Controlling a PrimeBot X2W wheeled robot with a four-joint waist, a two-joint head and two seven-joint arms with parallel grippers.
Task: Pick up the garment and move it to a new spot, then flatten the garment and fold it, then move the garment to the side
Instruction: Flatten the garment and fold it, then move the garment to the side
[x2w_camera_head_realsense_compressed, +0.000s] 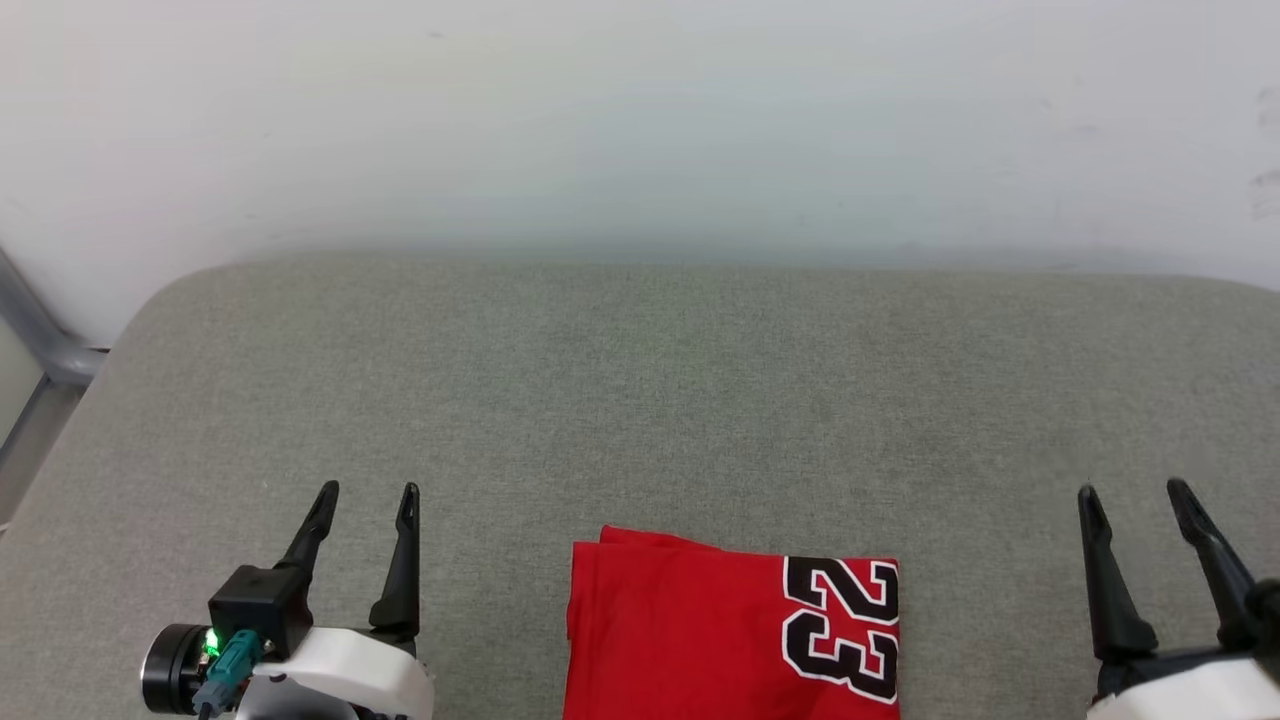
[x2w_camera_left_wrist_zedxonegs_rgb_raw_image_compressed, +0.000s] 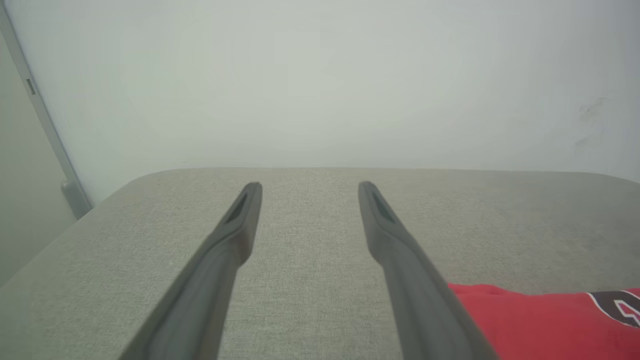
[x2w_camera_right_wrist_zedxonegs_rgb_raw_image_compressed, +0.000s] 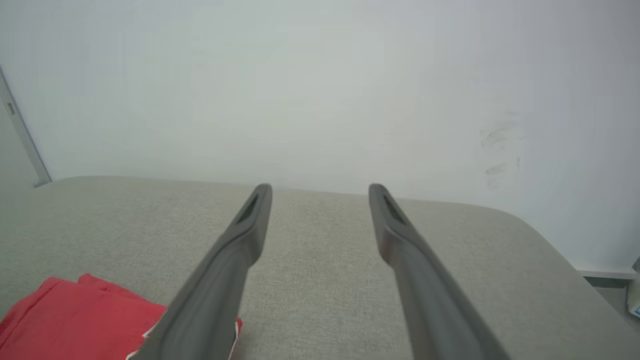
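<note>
1. A folded red jersey shirt (x2w_camera_head_realsense_compressed: 680, 640) with a black 23 is laid on the grey fabric-covered counter (x2w_camera_head_realsense_compressed: 640, 400), at its near edge.
2. Left gripper (x2w_camera_head_realsense_compressed: 368, 492): jaws are seen apart, empty.
3. Right gripper (x2w_camera_head_realsense_compressed: 1133, 490): jaws are seen apart, empty.

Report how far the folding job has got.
Done: the red jersey-style shirt with a black 23 lies folded into a flat rectangle on the grey fabric surface. In hand: nothing; left pincer and right pincer stand open, clear of it. Left: perhaps the move aside.

Head view high, downward; wrist views low, forward; garment (x2w_camera_head_realsense_compressed: 700, 640) in all.
</note>
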